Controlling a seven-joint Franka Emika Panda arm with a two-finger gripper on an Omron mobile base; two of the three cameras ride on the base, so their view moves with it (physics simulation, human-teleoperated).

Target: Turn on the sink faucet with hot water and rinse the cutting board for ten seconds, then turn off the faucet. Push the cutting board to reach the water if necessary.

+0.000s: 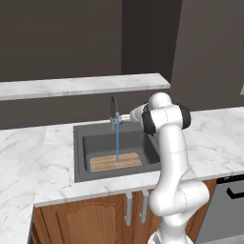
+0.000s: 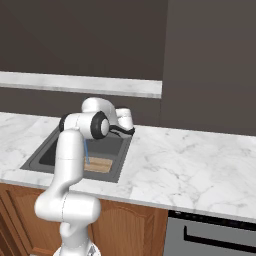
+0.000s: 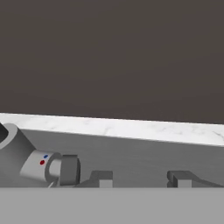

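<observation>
Faucet: slim dark-grey gooseneck sink faucet (image 1: 114,110) runs a thin blue water stream (image 1: 117,143).
Board: light-brown wooden cutting board (image 1: 116,162) lies in the dark grey sink (image 1: 78,152), under the stream.
Gripper: two-finger gripper (image 3: 142,178) narrowed, empty, beside the lever.
Risk: fingertips may slip past the lever, leaving water running.

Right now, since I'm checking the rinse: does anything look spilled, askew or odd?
Nothing stands out. The water falls straight from the sink faucet onto the cutting board, which lies flat and square in the sink. No spill shows on the counter.
</observation>
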